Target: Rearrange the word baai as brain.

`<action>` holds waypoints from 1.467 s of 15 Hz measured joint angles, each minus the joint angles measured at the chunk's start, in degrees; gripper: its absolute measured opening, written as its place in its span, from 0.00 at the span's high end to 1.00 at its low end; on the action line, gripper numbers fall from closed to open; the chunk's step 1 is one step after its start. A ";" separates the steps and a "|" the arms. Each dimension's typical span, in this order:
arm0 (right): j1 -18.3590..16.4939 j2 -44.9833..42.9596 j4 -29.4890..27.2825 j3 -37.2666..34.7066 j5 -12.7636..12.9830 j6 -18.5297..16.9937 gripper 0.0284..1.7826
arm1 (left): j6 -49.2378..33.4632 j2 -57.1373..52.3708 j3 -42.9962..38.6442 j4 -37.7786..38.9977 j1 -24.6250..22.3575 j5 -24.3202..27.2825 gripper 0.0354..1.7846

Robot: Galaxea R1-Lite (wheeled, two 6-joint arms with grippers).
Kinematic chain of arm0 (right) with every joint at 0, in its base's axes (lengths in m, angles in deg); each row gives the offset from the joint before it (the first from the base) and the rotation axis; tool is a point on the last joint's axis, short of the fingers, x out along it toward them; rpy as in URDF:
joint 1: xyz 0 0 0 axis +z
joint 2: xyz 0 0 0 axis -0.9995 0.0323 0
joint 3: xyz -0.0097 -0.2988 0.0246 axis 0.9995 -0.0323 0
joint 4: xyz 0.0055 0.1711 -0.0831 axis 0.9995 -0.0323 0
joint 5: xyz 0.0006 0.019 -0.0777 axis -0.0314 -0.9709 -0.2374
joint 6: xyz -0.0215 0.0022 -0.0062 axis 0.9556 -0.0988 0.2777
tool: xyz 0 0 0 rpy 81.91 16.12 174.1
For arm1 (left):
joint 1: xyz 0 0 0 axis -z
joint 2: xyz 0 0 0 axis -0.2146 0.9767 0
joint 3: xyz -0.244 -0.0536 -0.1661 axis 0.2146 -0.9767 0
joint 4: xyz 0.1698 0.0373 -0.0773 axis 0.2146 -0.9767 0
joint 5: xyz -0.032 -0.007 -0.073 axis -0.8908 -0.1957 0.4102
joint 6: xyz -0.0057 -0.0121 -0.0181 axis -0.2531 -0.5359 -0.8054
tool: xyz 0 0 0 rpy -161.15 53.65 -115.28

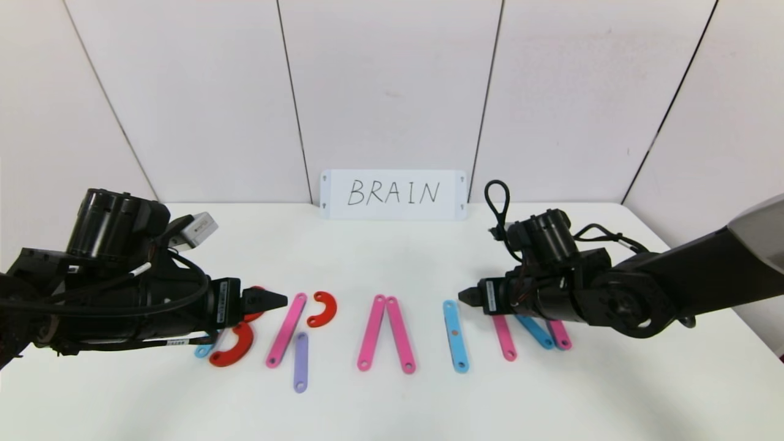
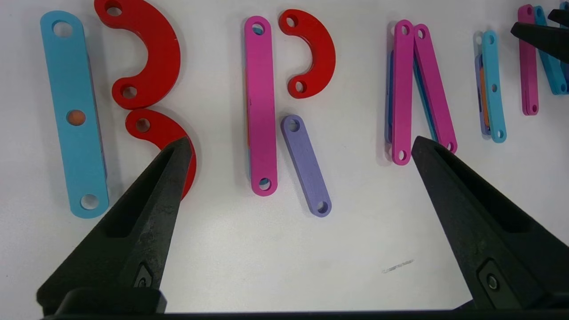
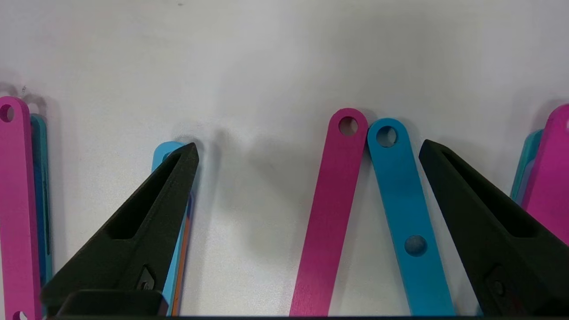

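While the white table (image 1: 392, 404) is filling the lower half of the head view, the word (image 1: 380, 331) is lying across its middle band, its flat pieces spelling B, R, A, I, N from left to right. Standing against the wall at centre top, the white card (image 1: 393, 194) is showing handwritten "BRAIN". At the left edge, the left gripper (image 2: 302, 144) is hovering over the B's red arcs (image 2: 151, 58) with its jaws spread wide, holding nothing. At the right, the right gripper (image 3: 309, 149) is hanging over the N's pink strip (image 3: 331, 213) and blue strip (image 3: 406, 213), jaws likewise apart and empty.
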 joint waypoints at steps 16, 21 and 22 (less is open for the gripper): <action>-6.14 -18.60 -4.24 -6.31 1.94 3.89 0.02 | 2.35 -9.45 -3.06 1.79 0.00 -0.37 0.03; -6.69 -37.53 -9.29 -15.54 1.79 4.60 0.02 | 6.31 -23.72 -8.13 0.66 0.00 -1.66 0.03; -6.53 -41.68 -11.76 -16.57 1.79 4.68 0.02 | 7.11 -27.15 -9.81 0.00 0.00 -1.74 0.03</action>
